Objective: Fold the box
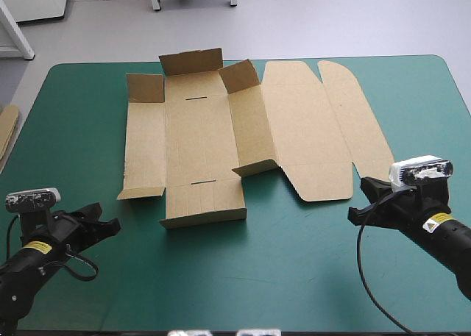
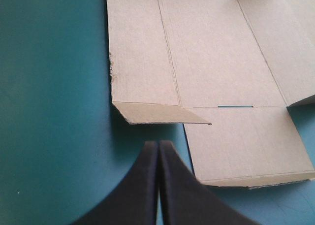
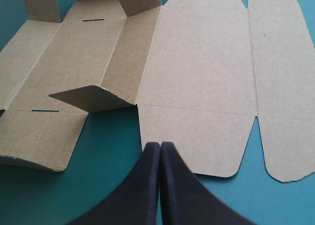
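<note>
we judge the box [image 1: 221, 130] light and stiff, best gripped by a raised flap [image 1: 255, 167], while left gripper [image 2: 158, 145] and right gripper [image 3: 160, 145], near it, are pressed together, empty.

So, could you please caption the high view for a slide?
Box flat on table, some flaps raised; left pincer and right pincer shut, not touching it.

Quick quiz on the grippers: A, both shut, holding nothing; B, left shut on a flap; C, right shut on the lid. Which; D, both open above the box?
A: the left gripper and right gripper each form a pointed arch, with none of the box caught in either.
</note>
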`<state>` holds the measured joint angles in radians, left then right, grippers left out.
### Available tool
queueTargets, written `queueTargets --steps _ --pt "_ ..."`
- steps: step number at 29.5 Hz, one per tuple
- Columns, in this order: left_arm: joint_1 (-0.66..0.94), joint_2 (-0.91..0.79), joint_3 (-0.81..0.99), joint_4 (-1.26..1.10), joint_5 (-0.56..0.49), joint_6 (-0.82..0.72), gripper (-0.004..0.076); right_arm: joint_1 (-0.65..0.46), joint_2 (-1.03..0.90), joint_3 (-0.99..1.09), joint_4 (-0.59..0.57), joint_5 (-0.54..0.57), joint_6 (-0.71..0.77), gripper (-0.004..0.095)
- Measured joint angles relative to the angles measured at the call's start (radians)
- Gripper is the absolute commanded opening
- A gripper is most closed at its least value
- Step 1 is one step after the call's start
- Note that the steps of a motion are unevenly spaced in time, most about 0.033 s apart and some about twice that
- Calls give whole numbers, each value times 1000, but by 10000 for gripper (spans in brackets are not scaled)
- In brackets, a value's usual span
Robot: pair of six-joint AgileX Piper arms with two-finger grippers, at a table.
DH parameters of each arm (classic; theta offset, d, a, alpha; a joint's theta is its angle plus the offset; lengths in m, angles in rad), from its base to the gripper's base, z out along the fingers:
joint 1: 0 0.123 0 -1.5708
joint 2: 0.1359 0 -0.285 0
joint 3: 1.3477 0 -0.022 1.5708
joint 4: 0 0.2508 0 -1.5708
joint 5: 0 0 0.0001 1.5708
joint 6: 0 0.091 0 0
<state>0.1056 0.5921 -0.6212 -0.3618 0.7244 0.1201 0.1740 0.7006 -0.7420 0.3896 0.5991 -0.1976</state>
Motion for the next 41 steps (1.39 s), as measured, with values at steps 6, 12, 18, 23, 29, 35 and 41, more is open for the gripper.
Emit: queueTargets --steps 6,12,18,23,29,35,41 --pt "0 0 0 0 0 0 -8 0 0 0 0 18 0 -4" --pt "0 0 0 0 0 0 -8 0 0 0 0 19 -5 -4" --pt "0 0 0 0 0 0 -8 0 0 0 0 14 -22 -4" --pt "0 0 0 0 0 0 -8 0 0 0 0 14 -26 -4" --pt "0 0 0 0 7 0 -8 0 0 0 0 14 -26 -4" --pt "0 39 0 -1 6 0 11 0 0 0 0 14 -26 -4" --pt "0 223 -3 -93 -22 32 21 0 22 0 0 14 -26 -4"
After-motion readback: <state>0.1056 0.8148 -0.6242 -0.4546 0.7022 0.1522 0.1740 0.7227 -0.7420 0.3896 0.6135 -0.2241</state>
